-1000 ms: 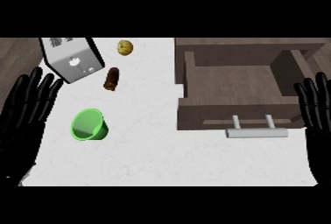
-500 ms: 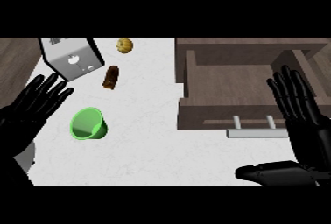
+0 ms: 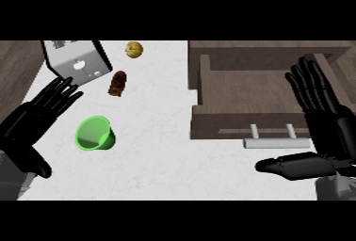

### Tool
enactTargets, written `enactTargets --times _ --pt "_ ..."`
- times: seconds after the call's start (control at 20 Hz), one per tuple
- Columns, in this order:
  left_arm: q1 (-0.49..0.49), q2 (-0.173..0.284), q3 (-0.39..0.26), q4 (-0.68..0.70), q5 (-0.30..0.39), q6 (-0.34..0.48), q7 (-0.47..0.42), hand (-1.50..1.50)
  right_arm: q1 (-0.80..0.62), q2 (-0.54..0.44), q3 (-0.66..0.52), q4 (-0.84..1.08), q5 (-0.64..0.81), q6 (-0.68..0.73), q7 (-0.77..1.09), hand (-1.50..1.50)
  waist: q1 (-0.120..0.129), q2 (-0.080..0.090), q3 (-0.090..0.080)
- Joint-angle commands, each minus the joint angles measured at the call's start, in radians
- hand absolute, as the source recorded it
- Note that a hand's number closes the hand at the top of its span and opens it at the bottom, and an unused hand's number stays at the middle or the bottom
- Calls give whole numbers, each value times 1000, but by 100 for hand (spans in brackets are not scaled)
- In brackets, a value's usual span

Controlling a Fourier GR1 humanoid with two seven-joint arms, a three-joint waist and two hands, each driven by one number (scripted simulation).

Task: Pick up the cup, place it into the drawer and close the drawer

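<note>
A green cup [image 3: 95, 133] lies tipped on the white counter at the left. My left hand [image 3: 35, 120] is open just left of it, fingers straight and pointing up-right, not touching it. A brown wooden drawer [image 3: 264, 123] stands pulled open at the right, with a pale handle [image 3: 275, 140] on its front. My right hand [image 3: 327, 122] is open over the drawer's right side, fingers straight and pointing away, thumb stretched out to the left below the handle.
A grey box-like appliance [image 3: 76, 61] sits at the back left. A brown oblong food item [image 3: 117, 83] lies beside it, and a round yellowish one [image 3: 133, 49] farther back. Dark wood borders the counter [image 3: 160, 160] at the far left.
Both hands have come further into view and inward. The left hand has moved right toward the cup. The right hand has shifted over the drawer's right side, with its thumb showing more.
</note>
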Motion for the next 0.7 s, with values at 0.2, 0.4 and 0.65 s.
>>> enactTargets --times 0.2,0.4,0.65 --pt "-142 -13 9 380 -305 -10 -264 -150 -53 -4 -23 39 9 7 -11 -150 -4 0 0" --pt "-171 26 -7 570 -438 -14 -472 -150 -106 6 -13 81 19 3 -11 -150 -9 4 -1" --pt "-164 50 -44 705 -511 5 -619 -150 -59 -39 -63 3 -45 46 28 -150 -18 5 -2"
